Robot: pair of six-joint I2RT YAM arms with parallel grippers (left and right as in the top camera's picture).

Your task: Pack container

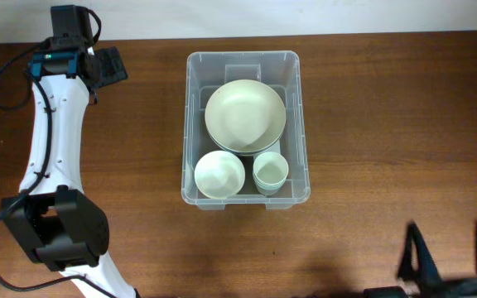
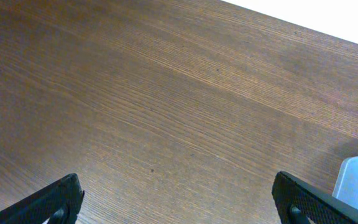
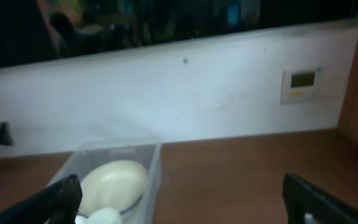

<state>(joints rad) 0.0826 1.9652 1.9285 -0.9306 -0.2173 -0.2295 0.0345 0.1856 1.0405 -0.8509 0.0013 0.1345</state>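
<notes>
Left arm point(image 1: 52, 141) stretched out to the far left, left gripper point(image 1: 110, 66) spread wide, empty, right gripper point(image 1: 452, 257) high, fingers point(image 1: 416, 252) apart

No text, label or number can be read. The wall panel point(image 3: 301, 85), upper right in the right wrist view, has a display too blurred to read.

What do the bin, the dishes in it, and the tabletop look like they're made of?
container: opaque grey plastic; the table grain doesn't show through its walls.
large bowl, small bowl, cup: pale cream-green, smooth with a soft sheen; plastic or glazed ceramic, can't tell which.
table: wood or wood-look laminate, brown with fine grain lines.
</notes>
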